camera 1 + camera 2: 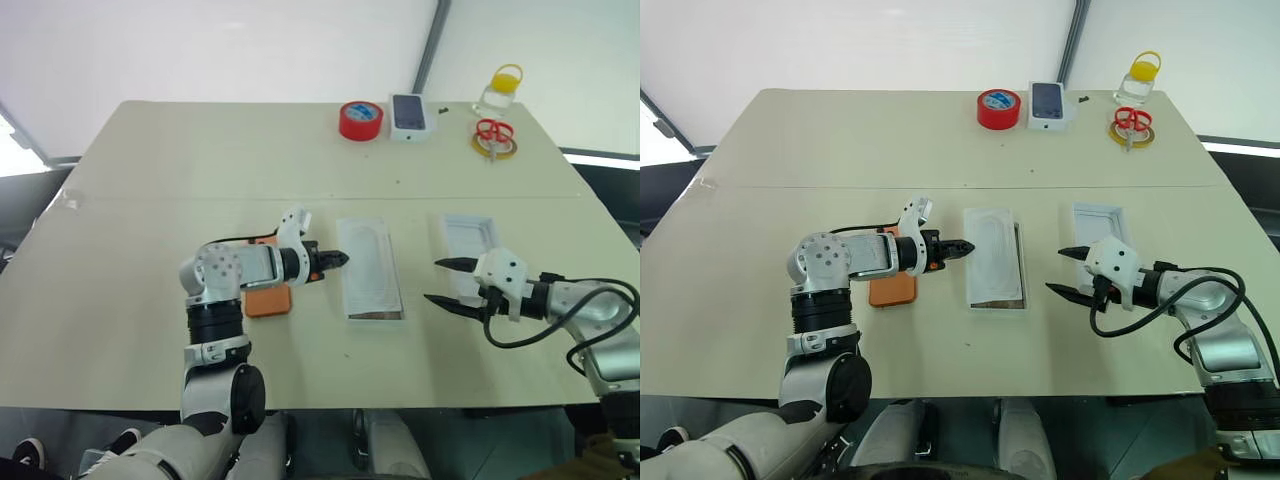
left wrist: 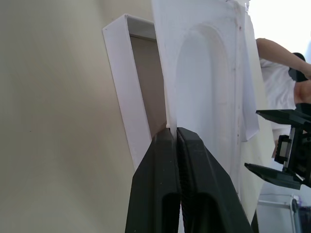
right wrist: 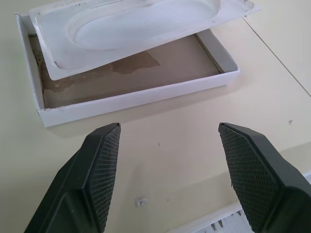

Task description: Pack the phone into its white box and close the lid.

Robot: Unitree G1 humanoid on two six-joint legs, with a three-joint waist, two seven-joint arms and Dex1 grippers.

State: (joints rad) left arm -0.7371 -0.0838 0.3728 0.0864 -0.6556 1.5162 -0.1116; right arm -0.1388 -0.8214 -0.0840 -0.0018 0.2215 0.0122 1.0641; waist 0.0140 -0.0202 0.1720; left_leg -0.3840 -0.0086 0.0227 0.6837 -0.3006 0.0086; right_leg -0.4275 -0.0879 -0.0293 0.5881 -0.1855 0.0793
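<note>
Left gripper (image 1: 340, 259) fingers pressed together, tips at the edge of the translucent insert (image 1: 368, 262) lying askew over the white box (image 3: 146, 94); whether they pinch it I can't tell. Right gripper (image 1: 447, 283) spread wide, empty, at the box's 3 o'clock. Phone (image 1: 268, 299) on the table at the box's 9 o'clock, under the left arm. Lid (image 1: 468, 236) at 2 o'clock. Risk: insert slips back and blocks the tray, or the box skids.

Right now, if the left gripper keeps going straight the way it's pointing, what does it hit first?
The translucent insert lying tilted on the white box. The left gripper is shut, its tips already at the insert's near edge, though whether they touch is unclear.
</note>
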